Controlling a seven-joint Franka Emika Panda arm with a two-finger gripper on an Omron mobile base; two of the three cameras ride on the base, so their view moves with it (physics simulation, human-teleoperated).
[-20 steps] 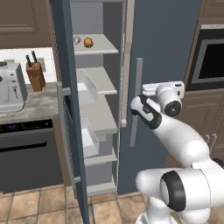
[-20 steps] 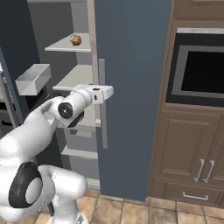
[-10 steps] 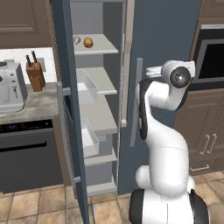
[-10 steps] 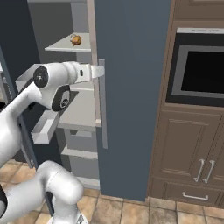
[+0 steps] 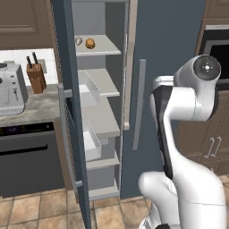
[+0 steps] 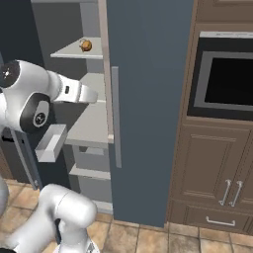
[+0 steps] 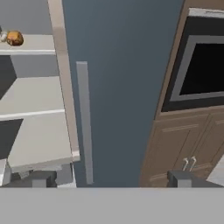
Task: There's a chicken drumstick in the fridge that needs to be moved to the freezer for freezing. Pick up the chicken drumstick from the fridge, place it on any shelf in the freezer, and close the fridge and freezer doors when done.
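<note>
The tall dark blue-grey two-door unit is the largest thing in all three views. Its fridge (image 5: 105, 112) half stands open, showing flat, matte pale grey shelves stacked one above another. The other half is shut behind a smooth, plain slab of a door (image 6: 148, 99) with a long, straight grey bar handle (image 6: 115, 117) running vertically near its left edge. In the left base view the open fridge door (image 5: 71, 116) swings out at about 9 o'clock of the shelves, seen almost edge-on, with white box-shaped bins (image 5: 91, 141) on its inner face.

At 3 o'clock of the unit stands brown panelled wooden cabinetry (image 6: 217, 173) with slim metal pulls, holding a built-in oven (image 6: 228, 81) with a glossy black window in a grey frame. At 9 o'clock in the left base view lies a speckled grey counter (image 5: 31, 105) with a wooden knife block (image 5: 36, 76) and a boxy silver coffee machine (image 5: 10, 91).

The top visible shelf (image 5: 100, 44) carries the chicken drumstick (image 5: 90, 43), a small rounded golden-brown lump, with a smaller pale mushroom-like knob (image 5: 78, 41) just beside it at 9 o'clock.

The gripper (image 7: 111, 178) faces the closed door. Its two dark finger tips stand wide apart with nothing between them.
</note>
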